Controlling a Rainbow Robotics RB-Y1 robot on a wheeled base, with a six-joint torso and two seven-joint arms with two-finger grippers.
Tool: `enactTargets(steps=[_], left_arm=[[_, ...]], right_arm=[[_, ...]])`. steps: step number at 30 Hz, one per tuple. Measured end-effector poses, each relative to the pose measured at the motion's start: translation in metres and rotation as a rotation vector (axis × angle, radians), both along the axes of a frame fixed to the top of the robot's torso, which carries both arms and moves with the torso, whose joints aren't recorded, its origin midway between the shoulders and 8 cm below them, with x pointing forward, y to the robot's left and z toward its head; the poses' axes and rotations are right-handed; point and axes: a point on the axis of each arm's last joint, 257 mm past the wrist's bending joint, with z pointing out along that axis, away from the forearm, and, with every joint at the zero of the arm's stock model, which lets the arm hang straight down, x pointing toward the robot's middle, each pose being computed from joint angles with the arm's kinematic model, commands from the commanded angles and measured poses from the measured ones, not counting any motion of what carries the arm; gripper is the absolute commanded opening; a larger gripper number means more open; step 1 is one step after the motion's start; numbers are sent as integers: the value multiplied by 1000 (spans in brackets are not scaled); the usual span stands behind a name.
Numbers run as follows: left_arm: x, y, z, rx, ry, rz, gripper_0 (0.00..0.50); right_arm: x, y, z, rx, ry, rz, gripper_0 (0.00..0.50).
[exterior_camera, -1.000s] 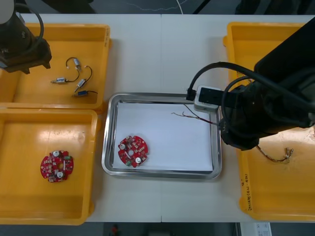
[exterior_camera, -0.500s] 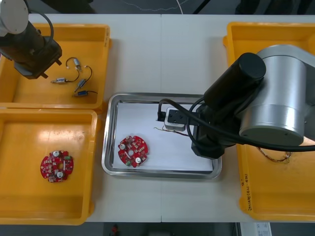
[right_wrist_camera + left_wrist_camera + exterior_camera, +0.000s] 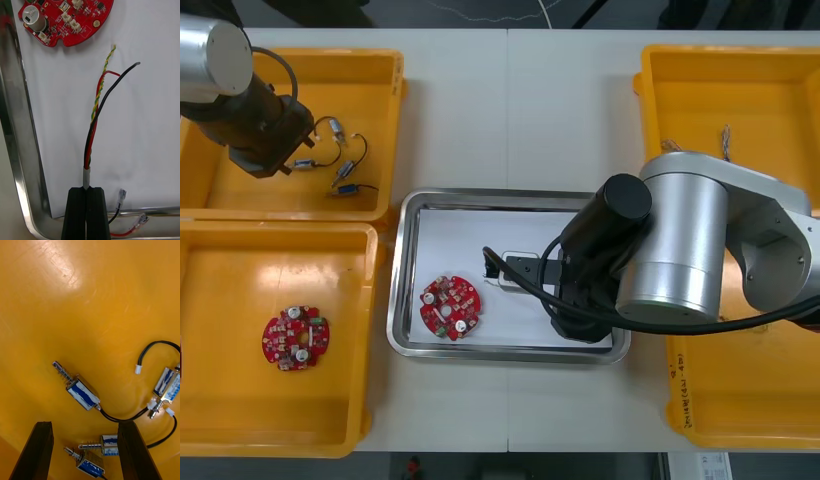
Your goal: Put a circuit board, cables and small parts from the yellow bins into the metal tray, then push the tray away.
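The right jaws sit closed on a cable bundle (image 3: pixel 93 123) inside the metal tray (image 3: pixel 405 290), with the black fingers (image 3: pixel 77 213) pressed together around its white sleeve. The right wrist view gives the detail. Red, black and twisted yellow strands run straight out ahead of the jaws over the tray's white liner (image 3: pixel 142 112), and their loose tips stop short of a round red circuit board (image 3: pixel 67 18). Two short leads with metal terminals (image 3: pixel 139 219) trail beside the fingers at the liner's edge. In the front view the bulky right arm (image 3: pixel 680 250) hides that grip and the bundle, but the circuit board shows lying alone on the liner beyond the wrist.

The left jaws stand wide apart, holding nothing, low over a yellow bin (image 3: pixel 370 80). The left wrist view shows small metal parts (image 3: pixel 82 392) with black leads on the bin floor. One lies just ahead of the gap between the fingers (image 3: pixel 37 450), two more lie within it, and a fourth lies out past one finger. The front view adds a second circuit board (image 3: pixel 295 340) in the neighbouring bin (image 3: pixel 220 420), well apart from both jaws.

All of it rests on a light desk (image 3: pixel 510 120); beyond its far edge the room is dark.
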Motion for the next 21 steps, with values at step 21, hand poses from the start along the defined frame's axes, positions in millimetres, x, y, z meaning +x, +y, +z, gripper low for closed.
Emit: enactTargets(steps=[21], left_arm=[[17,5,-34,7,-29,19,500]], right_arm=[[5,-8,-48,-55,16,-6,9]])
